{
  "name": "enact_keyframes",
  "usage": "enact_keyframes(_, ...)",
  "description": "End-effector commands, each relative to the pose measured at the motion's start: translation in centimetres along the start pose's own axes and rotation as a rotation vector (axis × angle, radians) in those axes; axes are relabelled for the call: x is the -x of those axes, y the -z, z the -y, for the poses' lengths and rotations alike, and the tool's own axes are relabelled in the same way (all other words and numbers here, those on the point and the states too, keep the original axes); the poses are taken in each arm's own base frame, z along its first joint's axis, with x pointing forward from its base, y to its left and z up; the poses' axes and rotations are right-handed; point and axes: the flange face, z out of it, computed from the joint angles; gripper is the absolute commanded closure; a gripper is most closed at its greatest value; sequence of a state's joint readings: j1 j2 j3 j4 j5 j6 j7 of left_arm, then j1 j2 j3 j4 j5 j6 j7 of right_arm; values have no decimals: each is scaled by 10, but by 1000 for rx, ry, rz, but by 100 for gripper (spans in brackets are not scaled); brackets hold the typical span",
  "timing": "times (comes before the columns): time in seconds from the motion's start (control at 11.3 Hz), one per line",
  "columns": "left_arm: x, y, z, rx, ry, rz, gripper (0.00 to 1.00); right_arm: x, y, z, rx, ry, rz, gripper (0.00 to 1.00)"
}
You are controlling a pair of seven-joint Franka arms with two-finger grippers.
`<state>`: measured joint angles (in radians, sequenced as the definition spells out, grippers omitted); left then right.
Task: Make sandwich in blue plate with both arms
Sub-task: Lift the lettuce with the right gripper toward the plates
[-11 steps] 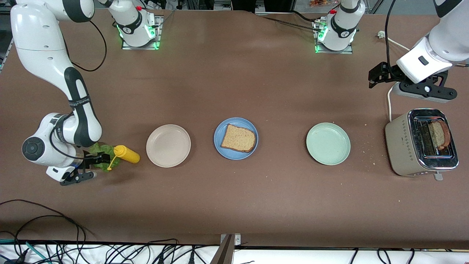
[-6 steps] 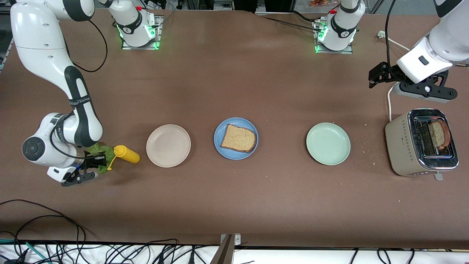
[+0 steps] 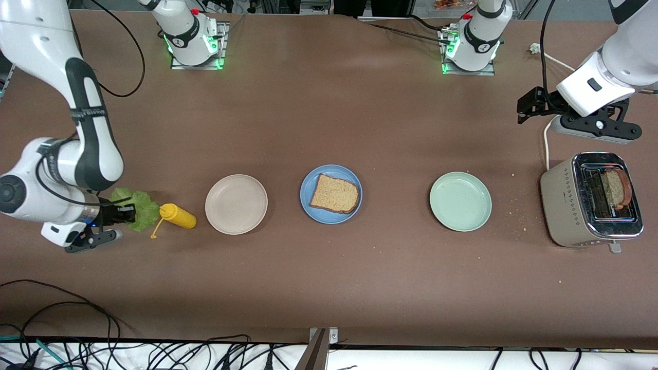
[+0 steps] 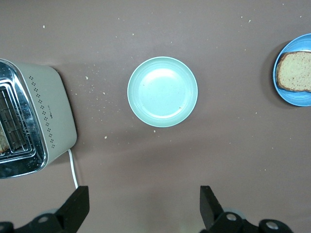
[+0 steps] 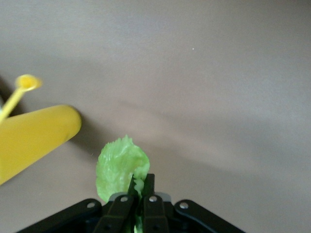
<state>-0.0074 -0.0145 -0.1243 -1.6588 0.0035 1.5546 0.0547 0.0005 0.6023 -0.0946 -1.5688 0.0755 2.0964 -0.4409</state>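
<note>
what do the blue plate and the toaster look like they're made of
Blue plate: probably matte plastic or melamine, judging by its flat even colour and dull sheen. Toaster: apparently beige painted casing with a perforated dot pattern, and a polished metal top that reflects like a mirror.

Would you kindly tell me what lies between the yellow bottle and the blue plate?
In the front view, only the cream plate lies between the yellow bottle and the blue plate.
</note>
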Motion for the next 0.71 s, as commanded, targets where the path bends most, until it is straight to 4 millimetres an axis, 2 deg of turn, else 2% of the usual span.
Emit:
enact_keyframes(0.0, -2, 6, 0, 21, -6, 1, 0, 19, 43, 12, -34, 15, 9, 100)
enact_keyframes(0.44, -2, 6, 2, 19, -3, 1, 0, 42, 116, 35, -66, 39, 42, 100)
enact_keyframes(0.62, -2, 6, 2, 21, -3, 1, 0, 49, 146, 53, -75, 60, 44, 100)
